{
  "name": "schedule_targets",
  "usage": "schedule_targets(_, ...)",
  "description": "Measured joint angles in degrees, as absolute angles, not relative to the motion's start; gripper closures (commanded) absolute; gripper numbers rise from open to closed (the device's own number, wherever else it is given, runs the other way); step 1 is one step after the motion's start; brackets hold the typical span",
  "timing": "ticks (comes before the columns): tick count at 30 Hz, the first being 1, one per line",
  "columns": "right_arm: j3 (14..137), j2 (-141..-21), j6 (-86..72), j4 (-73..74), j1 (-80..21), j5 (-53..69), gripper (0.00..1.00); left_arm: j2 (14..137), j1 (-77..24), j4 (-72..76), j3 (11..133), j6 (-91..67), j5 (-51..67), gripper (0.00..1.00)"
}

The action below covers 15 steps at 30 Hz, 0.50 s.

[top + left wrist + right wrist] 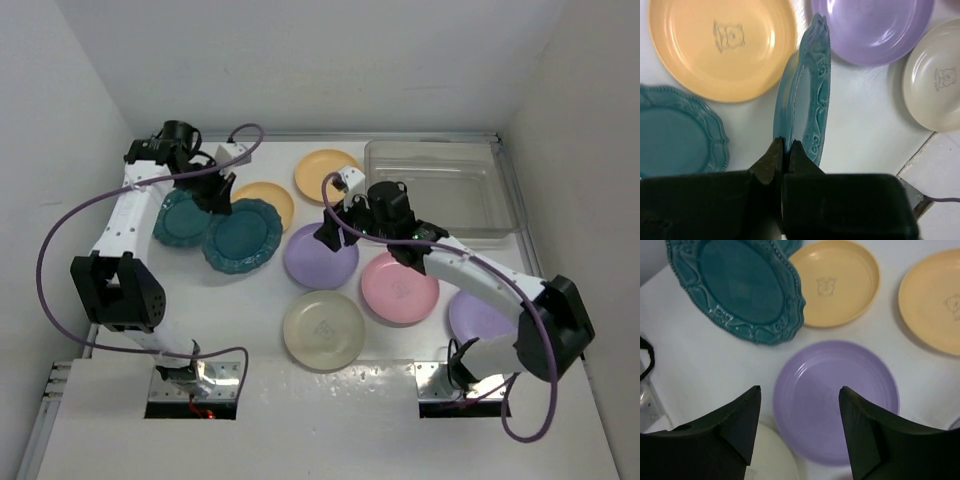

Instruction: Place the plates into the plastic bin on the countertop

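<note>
My left gripper is shut on the rim of a scallop-edged dark teal plate and holds it tilted up off the countertop. A second teal plate lies flat beside it. My right gripper is open and empty, well above a lilac plate. Two yellow-orange plates, a pink plate, a cream plate and a second lilac plate lie on the table. The clear plastic bin stands empty at the back right.
White walls close in the countertop on the left, back and right. Metal mounting plates sit at the front edge by the arm bases. A purple cable loops out left of the left arm. The right arm lies over the second lilac plate's edge.
</note>
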<state>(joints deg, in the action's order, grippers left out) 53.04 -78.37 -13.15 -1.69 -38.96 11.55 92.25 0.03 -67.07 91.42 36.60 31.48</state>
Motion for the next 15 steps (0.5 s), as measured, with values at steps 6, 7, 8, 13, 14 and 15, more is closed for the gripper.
schedule_targets(6, 58.5, -88.6, -12.2, -10.0, -36.6, 17.3, 0.21, 92.2, -7.3, -71.2, 103.3, 35.7, 29.9, 1.00)
schedule_targets(7, 59.9, -90.3, -11.7, -10.6, -36.6, 18.0, 0.21, 92.2, -8.3, -71.6, 104.7, 35.7, 29.8, 1.00)
schedule_targets(8, 61.3, -92.1, -11.3, -11.2, -36.6, 18.6, 0.23, 92.2, -9.5, -71.9, 105.9, 35.8, 29.8, 1.00)
schedule_targets(13, 63.6, -96.9, -11.1, -14.7, -36.1, 21.0, 0.45, 92.3, -13.0, -73.2, 107.4, 35.9, 30.2, 1.00)
schedule_targets(14, 63.6, -97.3, -11.4, -15.4, -36.0, 21.3, 0.51, 92.4, -13.3, -73.7, 107.4, 35.9, 30.4, 1.00)
schedule_targets(15, 63.6, -97.7, -11.8, -16.1, -35.9, 21.5, 0.66, 92.4, -13.6, -74.3, 107.4, 35.9, 30.6, 1.00)
